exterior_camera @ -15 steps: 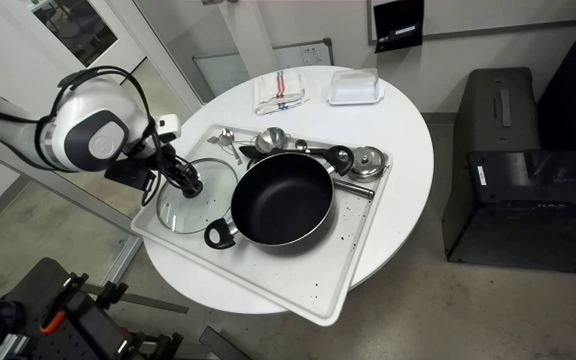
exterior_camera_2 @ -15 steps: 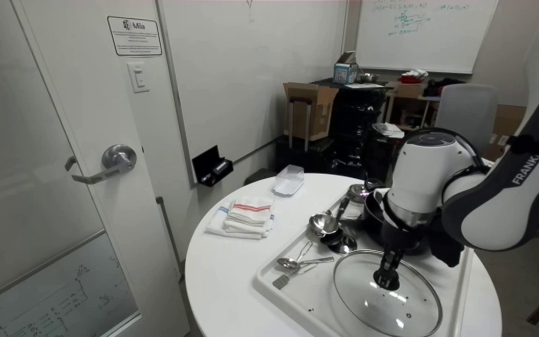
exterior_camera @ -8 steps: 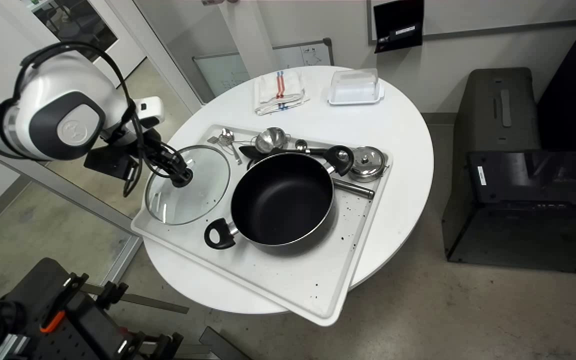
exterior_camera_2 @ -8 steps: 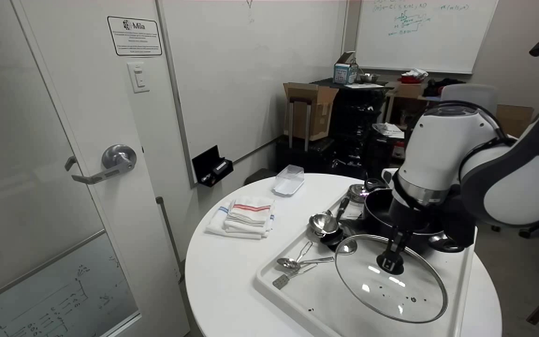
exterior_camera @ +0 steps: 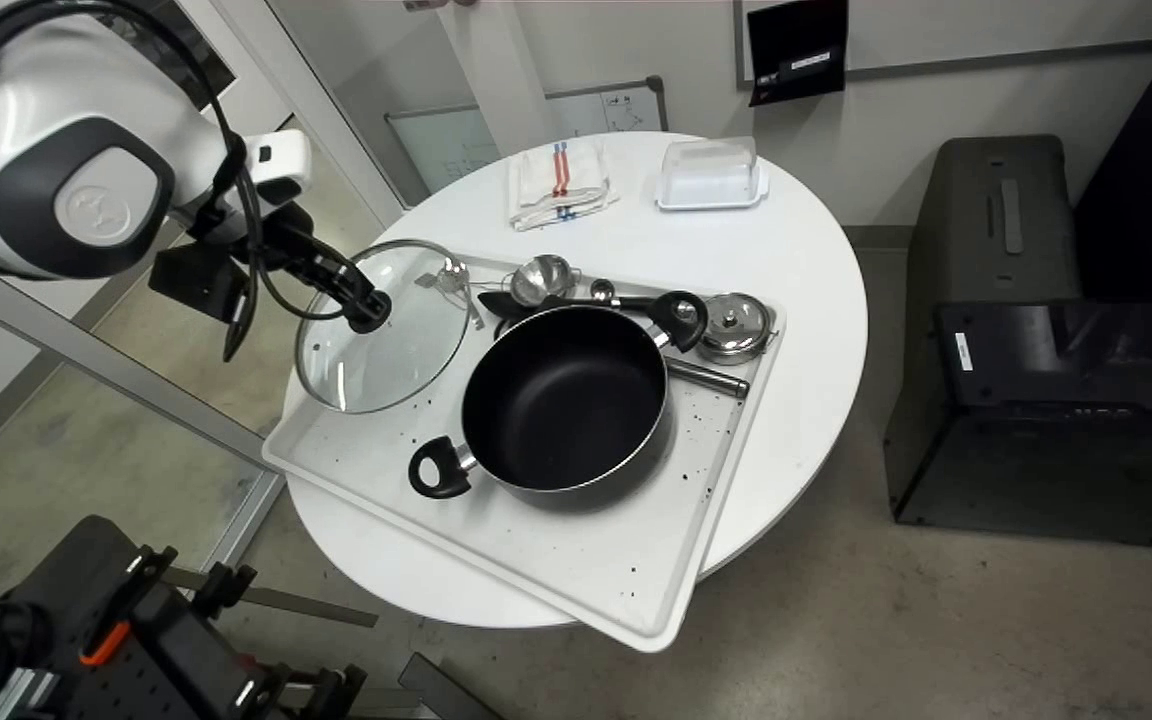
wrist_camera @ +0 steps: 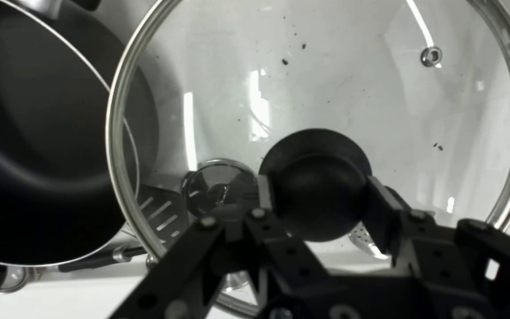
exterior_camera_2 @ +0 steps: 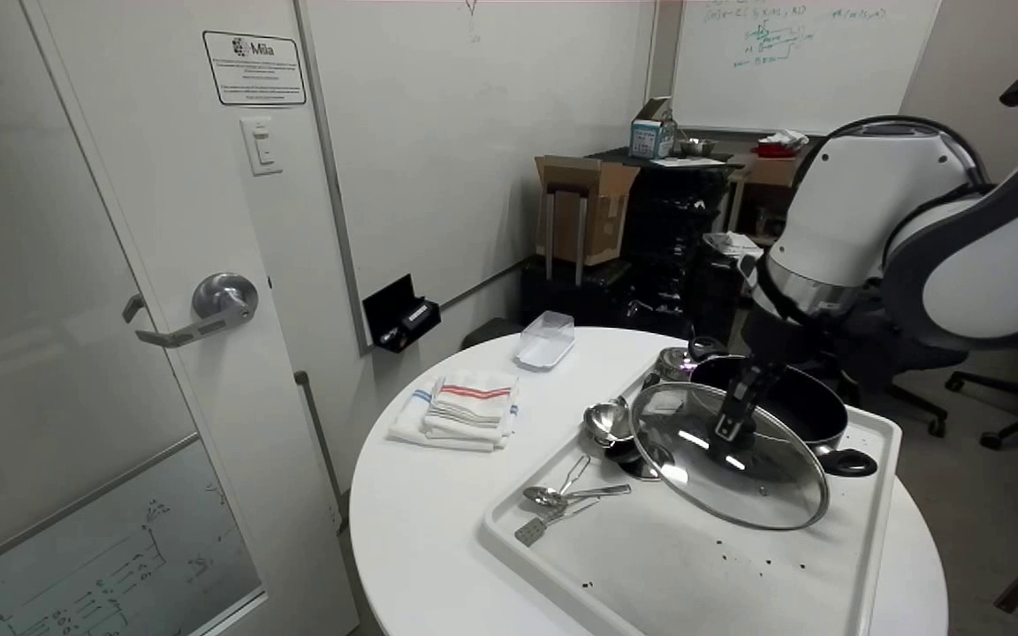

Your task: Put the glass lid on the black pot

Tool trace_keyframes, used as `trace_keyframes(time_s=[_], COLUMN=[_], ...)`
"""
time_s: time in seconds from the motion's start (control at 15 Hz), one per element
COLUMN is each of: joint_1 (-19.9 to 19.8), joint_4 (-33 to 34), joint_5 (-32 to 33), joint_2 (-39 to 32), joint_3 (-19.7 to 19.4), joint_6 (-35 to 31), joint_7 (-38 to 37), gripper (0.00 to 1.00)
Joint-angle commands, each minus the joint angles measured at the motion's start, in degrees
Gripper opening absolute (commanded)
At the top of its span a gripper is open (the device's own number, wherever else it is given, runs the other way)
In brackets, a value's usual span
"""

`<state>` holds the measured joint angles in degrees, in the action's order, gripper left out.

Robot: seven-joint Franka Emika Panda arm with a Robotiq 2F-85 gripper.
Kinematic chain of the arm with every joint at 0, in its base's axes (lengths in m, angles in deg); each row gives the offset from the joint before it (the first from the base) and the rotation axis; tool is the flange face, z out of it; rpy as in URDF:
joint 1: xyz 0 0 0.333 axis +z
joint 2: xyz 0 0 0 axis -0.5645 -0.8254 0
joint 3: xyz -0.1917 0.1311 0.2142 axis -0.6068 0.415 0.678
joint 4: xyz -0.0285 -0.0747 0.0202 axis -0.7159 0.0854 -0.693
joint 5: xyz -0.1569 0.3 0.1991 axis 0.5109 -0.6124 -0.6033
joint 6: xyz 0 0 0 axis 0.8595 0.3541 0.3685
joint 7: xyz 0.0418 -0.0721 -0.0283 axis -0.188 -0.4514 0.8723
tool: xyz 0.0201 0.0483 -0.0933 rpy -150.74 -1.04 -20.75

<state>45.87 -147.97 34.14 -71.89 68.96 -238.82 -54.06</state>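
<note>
My gripper [exterior_camera: 368, 308] is shut on the dark centre knob [wrist_camera: 321, 195] of the glass lid [exterior_camera: 391, 365], with one finger on each side of it. The lid is a clear disc with a metal rim, held in the air above the tray and somewhat tilted in an exterior view [exterior_camera_2: 778, 486]. The black pot [exterior_camera: 566, 400] stands open on the tray beside the lid, and nothing shows inside it. In the wrist view the pot [wrist_camera: 38, 124] is at the left, and the lid's rim overlaps its edge from above. The lid and arm hide part of the pot in an exterior view [exterior_camera_2: 814, 411].
The white tray [exterior_camera: 536, 560] lies on a round white table [exterior_camera: 806, 400]. Small metal cups, a lidded metal pot [exterior_camera: 734, 325], spoons and black utensils lie along its back edge. Folded towels [exterior_camera: 558, 185] and a clear-lidded box [exterior_camera: 711, 175] stand behind. The pot has two side handles.
The gripper has lifted the lid off the tray and up. The arm has drawn up and back, and the lid now hangs higher over the tray. The pot has not moved.
</note>
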Motion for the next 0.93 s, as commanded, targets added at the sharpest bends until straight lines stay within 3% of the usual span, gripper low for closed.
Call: trace_keyframes(time_s=[0.0, 0.4, 0.87], joint_1=[0.38, -0.93, -5.38], joint_4=[0.54, 4.51, 12.02], joint_5=[-0.14, -0.67, -3.10], joint_2=[2.34, 0.08, -4.70], joint_3=[-3.26, -7.03, -7.91], joint_6=[2.18, 6.03, 11.80], joint_7=[-2.98, -7.37, -11.65], gripper=[0.25, 0.25, 0.25])
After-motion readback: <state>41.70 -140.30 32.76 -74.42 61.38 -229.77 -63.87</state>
